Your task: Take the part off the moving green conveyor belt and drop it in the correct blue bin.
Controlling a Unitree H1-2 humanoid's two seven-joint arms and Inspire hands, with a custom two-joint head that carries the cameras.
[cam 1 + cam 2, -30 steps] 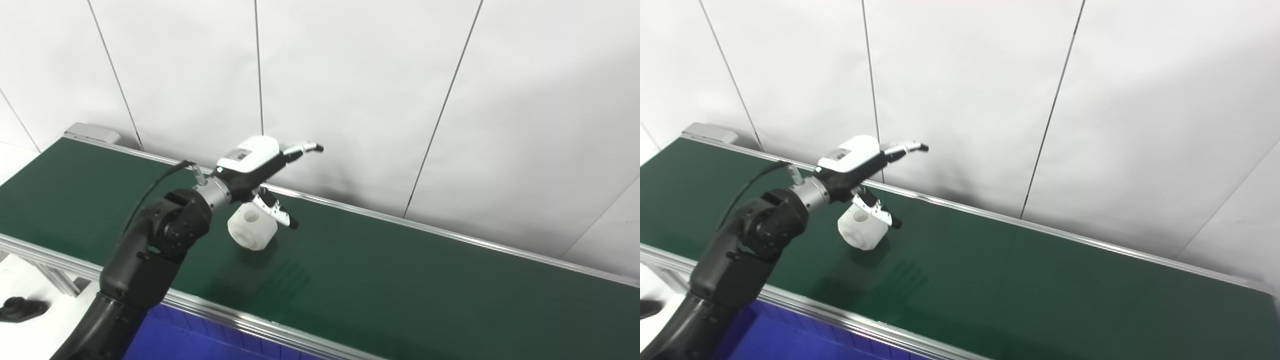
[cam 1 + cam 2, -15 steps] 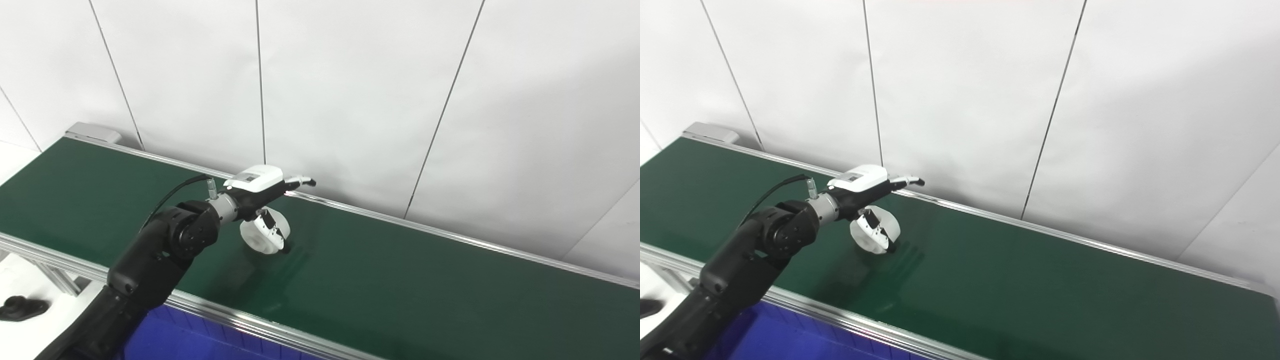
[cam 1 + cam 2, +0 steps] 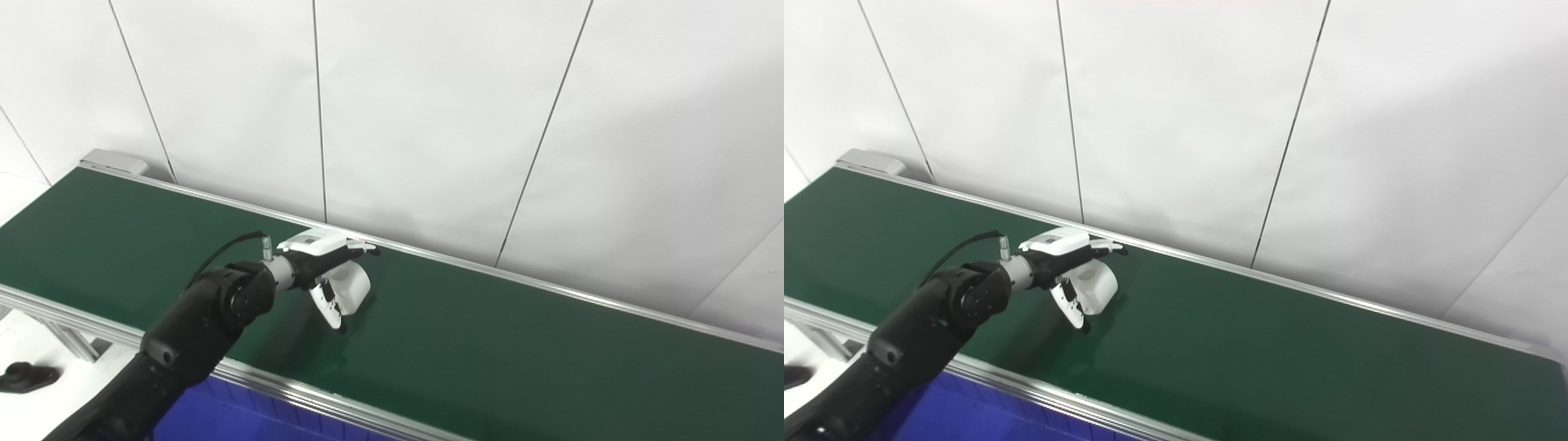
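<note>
A white, roughly cylindrical part lies on the green conveyor belt near its far rail. My left hand is low over the belt and cups the part. Its fingers stretch flat over the top of the part and its thumb hangs down on the near side. The hand is not closed on the part; I cannot tell whether it touches it. The same shows in the right eye view, with the hand over the part. My right hand is out of view.
A blue bin sits below the belt's near silver rail at the bottom left. A white panelled wall stands right behind the belt. A small black object lies at the far left, off the belt.
My left hand has dropped from above the belt down to it and reached right. The part has moved right along the belt and now sits between fingers and thumb.
</note>
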